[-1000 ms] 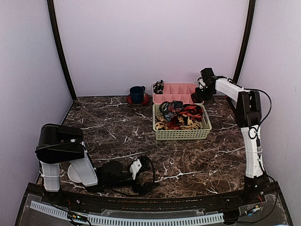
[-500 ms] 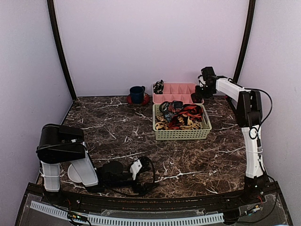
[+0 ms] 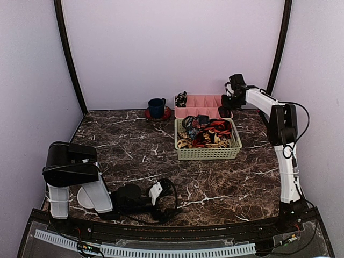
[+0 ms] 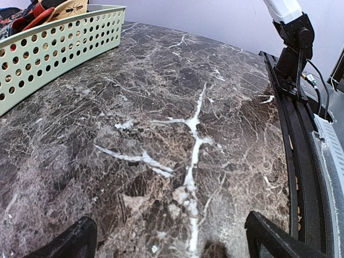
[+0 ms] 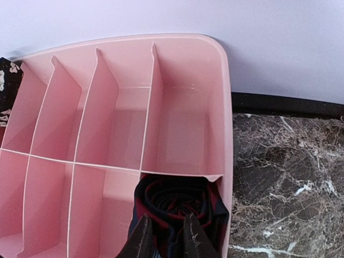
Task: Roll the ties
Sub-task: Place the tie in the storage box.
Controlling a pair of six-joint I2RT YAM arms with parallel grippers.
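A rolled tie, dark with red stripes, sits coiled in the near right compartment of the pink divided tray. My right gripper hangs over that corner. Its fingers are nearly together and pinch the coil's near wall. More ties, red-and-black and tan, lie heaped in the green basket. A dark patterned coil fills the tray's far left end. My left gripper rests low over the marble near the front edge, open and holding nothing.
A blue cup on a red saucer stands left of the pink tray by the back wall. The tray's other compartments show bare pink floors. Black cables loop beside the left gripper. The right arm's base stands at the front right rail.
The right gripper has risen slightly over the tray's right end, and its jaws opened a little and narrowed again. The left arm has not moved.
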